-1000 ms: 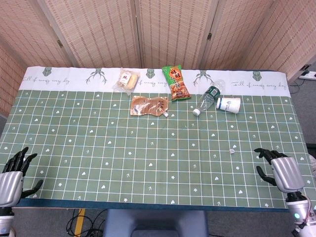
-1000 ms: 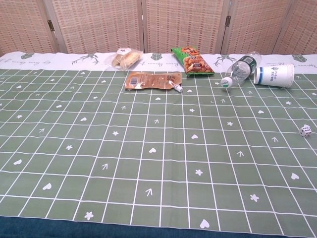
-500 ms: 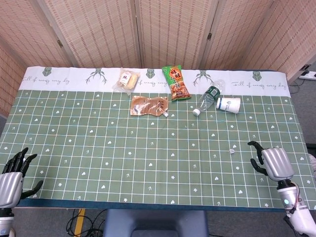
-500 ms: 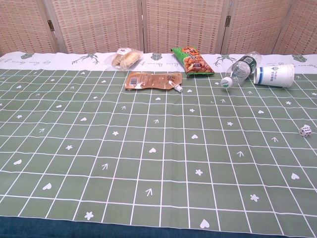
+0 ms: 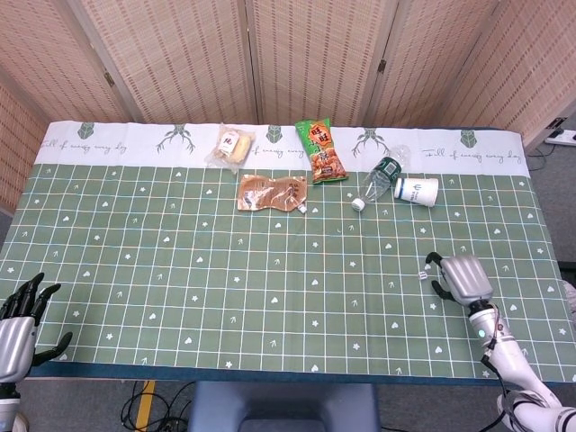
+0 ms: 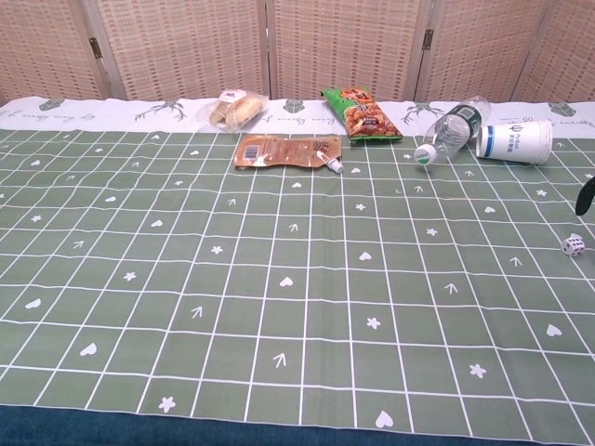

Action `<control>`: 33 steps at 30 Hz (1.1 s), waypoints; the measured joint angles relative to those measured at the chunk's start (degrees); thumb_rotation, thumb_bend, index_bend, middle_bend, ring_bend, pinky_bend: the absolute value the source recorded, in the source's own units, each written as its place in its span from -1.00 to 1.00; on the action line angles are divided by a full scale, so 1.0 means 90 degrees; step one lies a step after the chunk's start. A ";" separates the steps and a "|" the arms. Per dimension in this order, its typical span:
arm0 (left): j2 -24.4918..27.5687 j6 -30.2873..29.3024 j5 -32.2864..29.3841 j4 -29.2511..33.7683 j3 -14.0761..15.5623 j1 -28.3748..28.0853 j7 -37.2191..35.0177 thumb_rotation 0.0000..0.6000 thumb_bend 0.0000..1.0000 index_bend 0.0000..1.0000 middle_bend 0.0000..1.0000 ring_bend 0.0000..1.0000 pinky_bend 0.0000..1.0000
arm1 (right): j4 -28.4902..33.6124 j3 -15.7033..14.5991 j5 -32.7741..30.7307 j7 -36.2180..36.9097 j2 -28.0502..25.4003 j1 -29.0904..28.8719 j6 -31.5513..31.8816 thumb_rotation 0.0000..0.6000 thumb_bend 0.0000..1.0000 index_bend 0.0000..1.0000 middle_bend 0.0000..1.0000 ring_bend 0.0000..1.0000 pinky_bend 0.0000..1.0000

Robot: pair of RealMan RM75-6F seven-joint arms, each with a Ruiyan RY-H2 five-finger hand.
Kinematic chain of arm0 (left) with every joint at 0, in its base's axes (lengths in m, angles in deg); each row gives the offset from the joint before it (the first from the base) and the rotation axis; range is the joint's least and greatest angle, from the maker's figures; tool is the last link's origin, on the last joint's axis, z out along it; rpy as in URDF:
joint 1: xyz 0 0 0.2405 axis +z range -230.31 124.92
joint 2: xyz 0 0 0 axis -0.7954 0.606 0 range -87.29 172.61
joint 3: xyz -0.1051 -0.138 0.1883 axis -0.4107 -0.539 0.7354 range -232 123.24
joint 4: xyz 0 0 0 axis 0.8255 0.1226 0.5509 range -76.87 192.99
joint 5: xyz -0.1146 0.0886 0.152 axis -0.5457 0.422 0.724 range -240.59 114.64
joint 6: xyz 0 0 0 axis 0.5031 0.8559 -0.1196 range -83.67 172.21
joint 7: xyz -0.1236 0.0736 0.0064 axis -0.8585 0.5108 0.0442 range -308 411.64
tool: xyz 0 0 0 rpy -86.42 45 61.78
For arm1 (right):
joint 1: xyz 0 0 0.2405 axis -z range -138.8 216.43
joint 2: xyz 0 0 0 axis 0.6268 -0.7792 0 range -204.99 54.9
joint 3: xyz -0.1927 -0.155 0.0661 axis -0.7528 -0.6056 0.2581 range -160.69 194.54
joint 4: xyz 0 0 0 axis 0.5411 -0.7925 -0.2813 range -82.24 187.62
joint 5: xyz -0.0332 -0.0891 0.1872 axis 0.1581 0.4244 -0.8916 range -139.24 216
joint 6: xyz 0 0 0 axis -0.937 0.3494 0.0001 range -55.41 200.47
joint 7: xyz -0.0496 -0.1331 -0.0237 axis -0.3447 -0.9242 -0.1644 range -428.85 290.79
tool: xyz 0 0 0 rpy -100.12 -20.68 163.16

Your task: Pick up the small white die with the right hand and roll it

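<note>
One die (image 5: 424, 272), one right hand (image 5: 463, 277) beside it, three snack packets (image 5: 322, 151)

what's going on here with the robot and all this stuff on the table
The right robot hand is beside the small white die on the green checked tablecloth, fingers spread, not holding it. The left robot hand is open at the table's near edge. Along the far side lie snack packets, a tipped water bottle and a paper cup on its side, all untouched.
</note>
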 measured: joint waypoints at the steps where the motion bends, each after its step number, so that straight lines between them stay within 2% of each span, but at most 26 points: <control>1: 0.0001 0.0004 -0.0005 -0.0001 -0.0002 0.0000 0.0004 1.00 -0.45 -0.66 -1.00 -0.92 -0.70 | -0.0068 -0.0001 -0.0020 0.0002 0.0051 -0.0025 -0.0038 1.00 -0.40 -0.22 0.81 0.92 0.76; 16: 0.0003 0.0058 -0.0035 0.0019 -0.0012 -0.0020 0.0057 1.00 -0.45 -0.66 -1.00 -0.92 -0.70 | -0.0689 -0.0057 -0.0112 0.0094 0.0516 -0.0311 -0.0419 1.00 -0.36 -0.06 0.83 0.95 0.78; 24: -0.0013 0.0073 -0.0069 -0.0045 -0.0013 -0.0009 0.0008 1.00 -0.45 -0.66 -1.00 -0.92 -0.70 | -0.0808 -0.0036 -0.0147 0.0058 0.0606 -0.0396 -0.0450 1.00 -0.29 0.21 0.84 0.97 0.78; 33: 0.0008 0.0072 -0.0099 -0.0083 -0.0033 -0.0001 -0.0054 1.00 -0.45 -0.66 -1.00 -0.92 -0.70 | -0.0448 0.0048 0.0032 0.0291 0.0524 -0.0449 -0.0166 1.00 -0.26 0.23 0.84 0.98 0.78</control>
